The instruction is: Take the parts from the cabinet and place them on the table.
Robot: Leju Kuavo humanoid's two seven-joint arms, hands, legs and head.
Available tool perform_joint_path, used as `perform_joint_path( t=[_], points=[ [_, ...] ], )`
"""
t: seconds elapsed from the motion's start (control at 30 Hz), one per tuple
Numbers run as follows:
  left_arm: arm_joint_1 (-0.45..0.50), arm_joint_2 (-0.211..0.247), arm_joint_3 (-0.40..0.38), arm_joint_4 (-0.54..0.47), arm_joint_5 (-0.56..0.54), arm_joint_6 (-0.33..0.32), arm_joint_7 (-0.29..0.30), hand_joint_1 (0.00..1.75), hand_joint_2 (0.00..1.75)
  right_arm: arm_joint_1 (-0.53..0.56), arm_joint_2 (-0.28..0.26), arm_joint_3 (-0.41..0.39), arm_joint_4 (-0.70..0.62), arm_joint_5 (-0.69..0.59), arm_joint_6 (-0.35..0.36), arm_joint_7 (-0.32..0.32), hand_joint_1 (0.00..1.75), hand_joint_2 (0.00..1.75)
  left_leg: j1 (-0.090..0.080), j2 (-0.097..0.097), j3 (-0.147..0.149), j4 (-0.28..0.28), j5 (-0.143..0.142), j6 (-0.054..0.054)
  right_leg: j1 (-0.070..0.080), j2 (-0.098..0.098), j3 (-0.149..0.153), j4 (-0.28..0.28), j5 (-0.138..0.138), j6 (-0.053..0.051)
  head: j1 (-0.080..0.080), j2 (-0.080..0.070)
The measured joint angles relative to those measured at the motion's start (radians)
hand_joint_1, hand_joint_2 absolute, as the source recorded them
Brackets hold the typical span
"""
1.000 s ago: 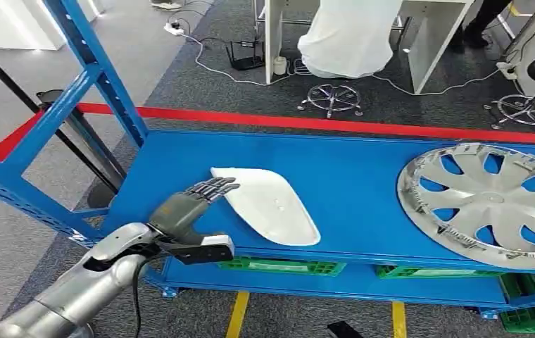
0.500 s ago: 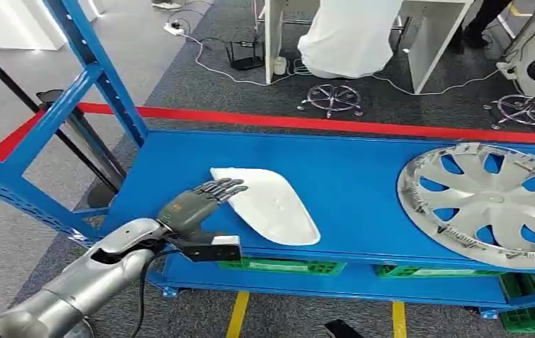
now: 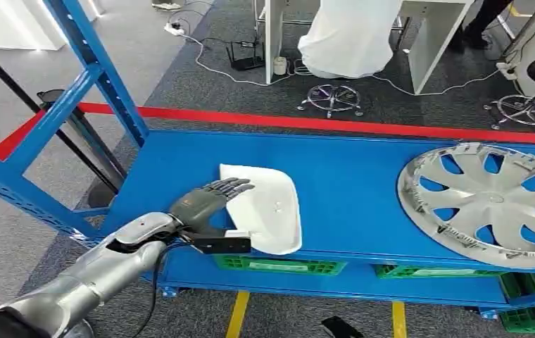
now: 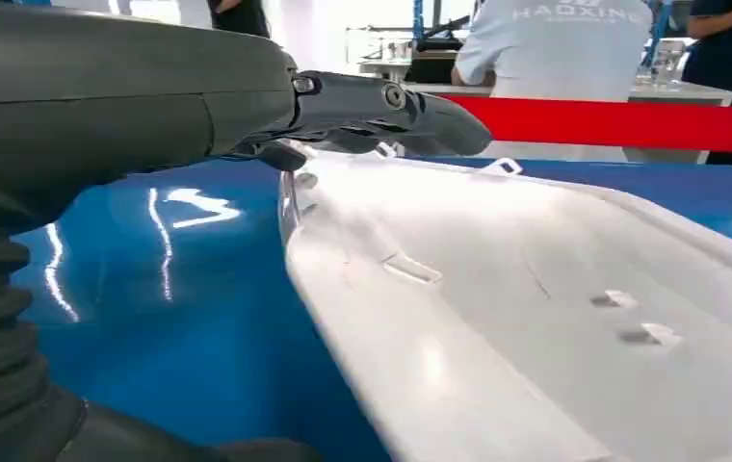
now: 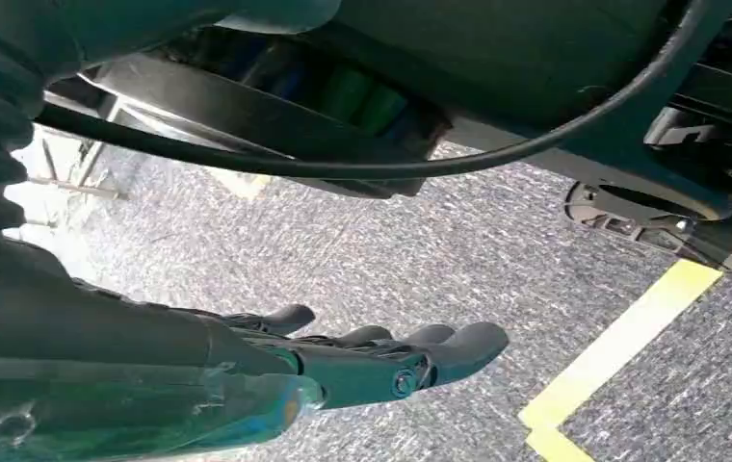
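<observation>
Our left hand (image 3: pixel 208 201) lies on the near left edge of the white plastic part (image 3: pixel 268 208), fingers (image 3: pixel 233 186) stretched flat over its top surface; in the left wrist view the fingers (image 4: pixel 381 106) reach over the part's rim (image 4: pixel 535 318), but we cannot tell whether a thumb closes underneath, so we cannot say if the part is truly held. Our right hand (image 5: pixel 343 366) hangs over grey carpet beside a yellow floor line (image 5: pixel 622 346), fingers extended and slightly apart, holding nothing.

From largest to smallest, we see the blue cabinet shelf (image 3: pixel 349 183) spanning the head view, carried by blue slotted uprights (image 3: pixel 89 63) on the left. On the shelf's right end lies a silver wheel cover (image 3: pixel 486 204), face up, its right edge running out of the picture, well apart from the white part. The white part sits on the shelf's left half, near the front edge, with one corner overhanging that edge just beside our wrist. Below the shelf, green crates (image 3: pixel 279 266) sit on a lower level.

Beyond the cabinet a red barrier tape is strung above the carpet, and behind it stand white desks (image 3: pixel 433 35), chair bases (image 3: pixel 331 98) and a person in white (image 3: pixel 349 35).
</observation>
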State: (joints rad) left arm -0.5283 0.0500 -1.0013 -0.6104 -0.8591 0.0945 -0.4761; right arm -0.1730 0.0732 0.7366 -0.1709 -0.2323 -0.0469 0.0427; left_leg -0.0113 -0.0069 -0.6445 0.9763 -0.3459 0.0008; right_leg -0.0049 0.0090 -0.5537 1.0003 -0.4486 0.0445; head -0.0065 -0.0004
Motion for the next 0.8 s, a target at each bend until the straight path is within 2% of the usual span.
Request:
perform_joint_path(
  t=[0.17,0.4,0.43,0.47,0.5,0.53,0.6,0.8],
  points=[
    [-0.018,-0.034,-0.002,0.071,-0.017,0.068,0.0,0.0,1.75,-0.002,0.0,0.006,0.0,0.002,0.001,0.004,0.0,1.75,0.0,0.0,0.0,0.0,0.0,0.0,0.0,0.0,0.0,0.0,0.001,0.0,0.0,0.0],
    [-0.029,-0.055,-0.002,0.114,-0.022,0.086,0.002,0.0,1.75,-0.002,0.0,0.006,0.0,0.002,0.001,0.004,0.0,1.75,0.0,0.0,0.0,0.0,0.001,0.0,0.0,0.0,0.0,0.0,0.001,0.001,0.0,0.0],
    [-0.03,-0.058,-0.002,0.119,-0.025,0.09,0.004,0.16,1.75,-0.002,0.0,0.006,0.0,0.003,0.001,0.004,0.0,1.75,0.0,0.0,0.0,0.0,0.001,0.0,0.0,0.0,0.0,0.0,0.001,0.0,0.0,0.0],
    [-0.032,-0.06,-0.002,0.124,-0.031,0.097,0.005,0.49,1.75,-0.002,0.0,0.006,0.0,0.003,0.001,0.004,0.0,1.75,0.0,0.0,0.0,0.0,0.001,0.0,0.0,0.0,0.0,0.0,0.001,0.0,0.0,0.0],
    [-0.033,-0.063,-0.002,0.13,-0.037,0.103,0.007,1.45,1.75,-0.002,0.0,0.006,0.0,0.003,0.002,0.004,0.0,1.75,0.0,0.0,0.0,0.0,0.001,0.0,0.0,0.0,0.0,0.0,0.001,0.0,0.0,0.0],
    [-0.033,-0.065,-0.002,0.135,-0.043,0.11,0.009,1.45,1.75,-0.002,0.0,0.006,0.0,0.003,0.002,0.005,0.0,1.75,0.0,0.0,0.0,0.0,0.001,0.0,0.0,0.0,0.0,0.0,0.001,0.0,0.0,0.0],
    [-0.033,-0.069,-0.003,0.145,-0.052,0.128,0.014,1.75,1.75,-0.002,0.0,0.006,0.0,0.003,0.002,0.005,0.0,1.75,0.0,0.0,0.0,0.0,0.001,0.0,0.0,0.0,0.0,0.0,0.001,0.0,0.0,0.0],
    [-0.032,-0.077,-0.003,0.16,-0.064,0.15,0.023,1.75,1.75,-0.002,0.0,0.006,0.0,0.01,0.002,0.005,0.0,1.75,0.0,0.0,-0.001,0.0,0.002,0.001,0.0,0.0,-0.001,0.0,0.002,0.001,0.0,0.0]
  ],
)
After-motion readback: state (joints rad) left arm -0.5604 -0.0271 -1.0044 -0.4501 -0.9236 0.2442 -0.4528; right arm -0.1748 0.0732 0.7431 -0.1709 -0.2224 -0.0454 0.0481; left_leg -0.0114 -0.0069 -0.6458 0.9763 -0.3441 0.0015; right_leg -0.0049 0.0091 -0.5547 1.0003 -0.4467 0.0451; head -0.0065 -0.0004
